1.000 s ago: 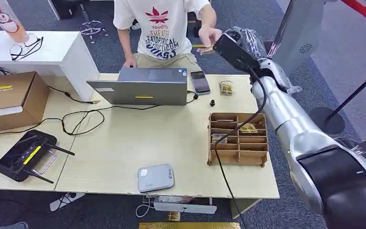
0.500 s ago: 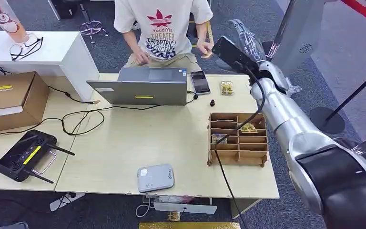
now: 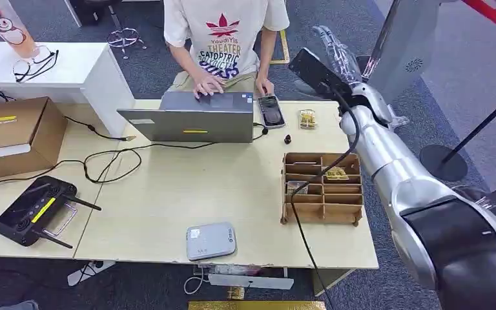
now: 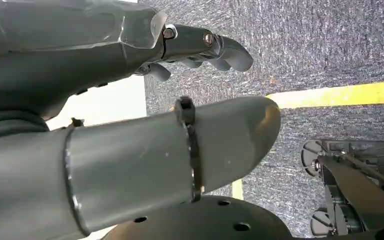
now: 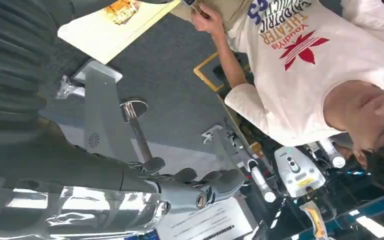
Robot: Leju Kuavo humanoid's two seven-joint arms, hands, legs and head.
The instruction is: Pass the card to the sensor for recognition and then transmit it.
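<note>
Fingers of the right hand spread apart and stretched out, holding nothing and touching nothing (just air around them). Raised high past the far right corner of the table, near a person typing on a laptop. Left hand hanging over the carpet, fingers a little bent, holding nothing. Gold cards lying in the wooden box. Grey sensor flat near the table's front edge.
</note>
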